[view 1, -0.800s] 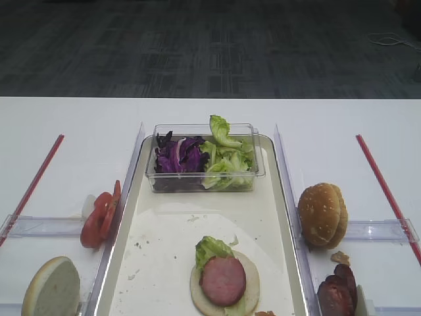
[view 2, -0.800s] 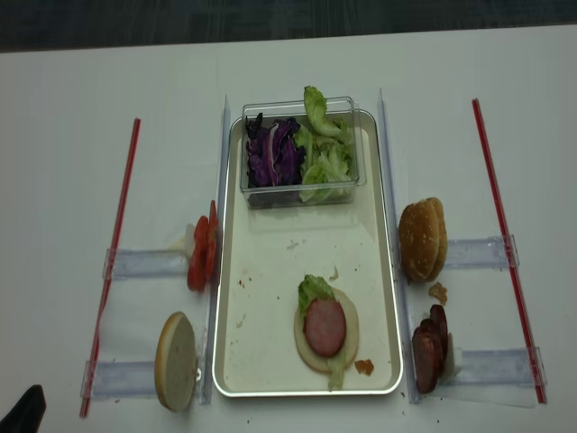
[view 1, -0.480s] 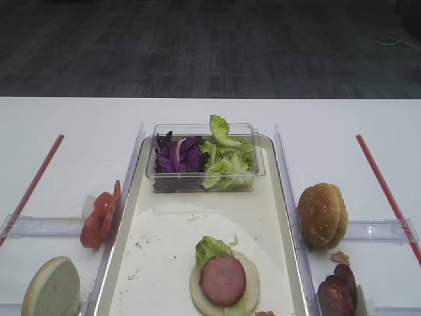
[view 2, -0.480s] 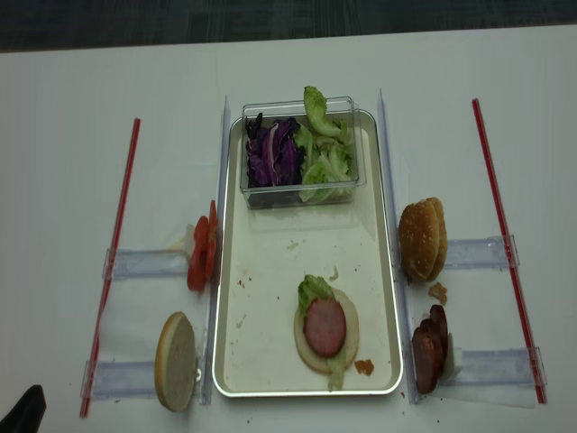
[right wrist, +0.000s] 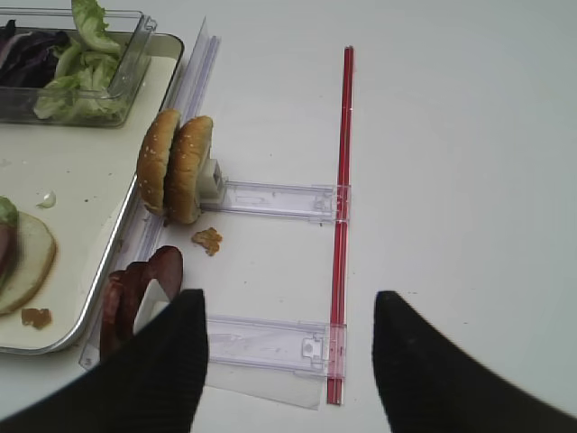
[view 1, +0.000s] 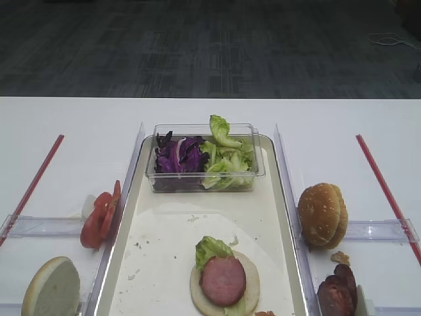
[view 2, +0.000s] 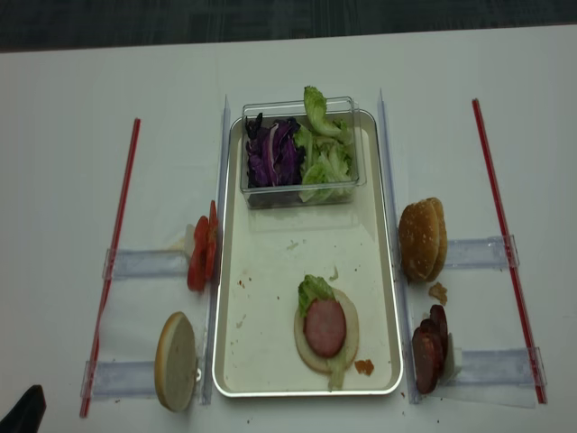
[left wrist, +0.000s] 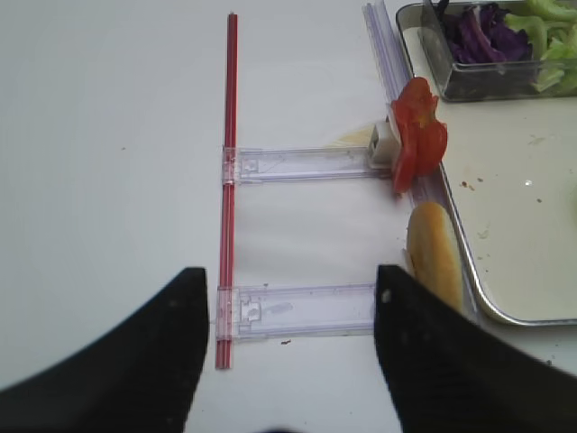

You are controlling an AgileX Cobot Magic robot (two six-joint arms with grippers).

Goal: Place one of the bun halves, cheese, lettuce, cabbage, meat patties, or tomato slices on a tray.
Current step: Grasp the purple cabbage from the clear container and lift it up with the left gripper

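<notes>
Both grippers, left [left wrist: 288,361] and right [right wrist: 287,361], stand wide apart, holding nothing. On the tray [view 2: 270,343], lower centre, a pale bun half [view 2: 311,354] carries lettuce [view 2: 313,289] and a pink patty [view 2: 325,327]. Tomato slices [view 2: 201,254] stand left of the tray, sesame buns [view 2: 422,239] right.

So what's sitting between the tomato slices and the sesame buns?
The tray lies between the tomato slices and sesame buns, bare there except crumbs, seen in the overhead view.

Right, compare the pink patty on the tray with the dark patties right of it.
The pink patty lies flat on a bun half over lettuce, inside the tray; the dark patties stand on edge, stacked, outside it. One is pale pink, the others dark reddish-brown. Both are round discs.
</notes>
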